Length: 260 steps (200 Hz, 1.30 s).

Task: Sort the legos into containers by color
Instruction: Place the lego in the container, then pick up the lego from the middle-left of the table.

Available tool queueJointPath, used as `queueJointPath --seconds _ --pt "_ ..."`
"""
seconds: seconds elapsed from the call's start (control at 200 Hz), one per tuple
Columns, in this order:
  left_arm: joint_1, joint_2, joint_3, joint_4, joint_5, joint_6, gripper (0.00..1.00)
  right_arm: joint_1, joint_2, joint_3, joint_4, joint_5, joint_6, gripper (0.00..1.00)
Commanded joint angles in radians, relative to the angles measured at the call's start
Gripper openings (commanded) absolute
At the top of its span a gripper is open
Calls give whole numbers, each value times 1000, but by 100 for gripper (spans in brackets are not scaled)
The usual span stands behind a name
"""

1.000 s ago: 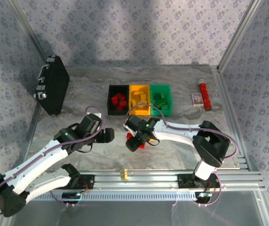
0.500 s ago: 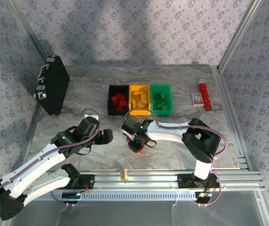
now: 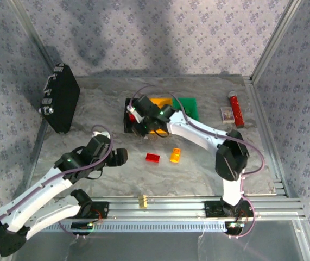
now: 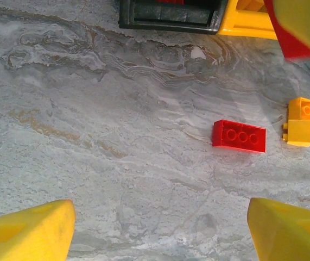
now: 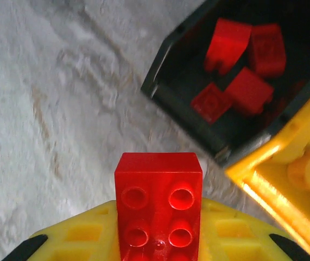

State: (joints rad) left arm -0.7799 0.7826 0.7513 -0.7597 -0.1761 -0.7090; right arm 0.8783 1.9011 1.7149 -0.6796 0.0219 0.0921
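Grey marbled stone, smooth and matt, formed the table (image 3: 89, 109). Pale patterned wallpaper (image 3: 160, 38) covered the walls around it, and a ribbed aluminium rail (image 3: 171, 206) ran along the near edge.

The right gripper (image 3: 138, 118) was clamped on a glossy held red brick (image 5: 159, 190) with four round circles on its face. Just ahead of its yellow fingers (image 5: 78, 239) stood the square-walled black bin (image 5: 160, 76) with several red bricks (image 5: 236, 70) inside, and the yellow bin (image 5: 285, 179) was joined beside it.

The left gripper (image 4: 157, 234) hung low over the stone, its blunt yellow fingers (image 4: 24, 234) wide apart with nothing between them. Ahead of it and toward its right lay a loose red brick (image 4: 239, 136) with three round tubes in its hollow underside, flat on the table. An orange brick (image 4: 300, 122) lay just beyond that, apart from it.
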Motion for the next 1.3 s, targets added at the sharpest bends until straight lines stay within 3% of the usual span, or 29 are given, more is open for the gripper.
queueJointPath --seconds 0.0,0.385,0.52,0.56,0.61,0.645,0.865,1.064,1.294 --pt "-6 -32 -22 -37 -14 -11 83 -26 112 90 -27 -12 -17 31" --pt "-13 -84 -81 -46 1 -42 82 -91 452 492 -74 57 18 31" --pt "-14 -92 -82 -48 -2 -43 82 -106 524 589 -114 102 22 37" --pt "-15 -88 -81 -45 -3 -42 82 -108 524 591 -112 108 21 43" --pt "-15 -82 -80 -37 -1 -40 82 -108 517 597 -122 110 20 64" --pt "-16 -72 -77 -28 4 -34 82 -105 501 595 -130 113 19 68" --pt "-89 80 -38 100 24 32 84 -94 198 336 -48 103 53 74" --pt "-165 399 85 179 49 135 91 -139 -122 -4 6 97 126 79" --pt "-189 637 226 201 61 77 92 -216 -435 -397 115 77 204 82"
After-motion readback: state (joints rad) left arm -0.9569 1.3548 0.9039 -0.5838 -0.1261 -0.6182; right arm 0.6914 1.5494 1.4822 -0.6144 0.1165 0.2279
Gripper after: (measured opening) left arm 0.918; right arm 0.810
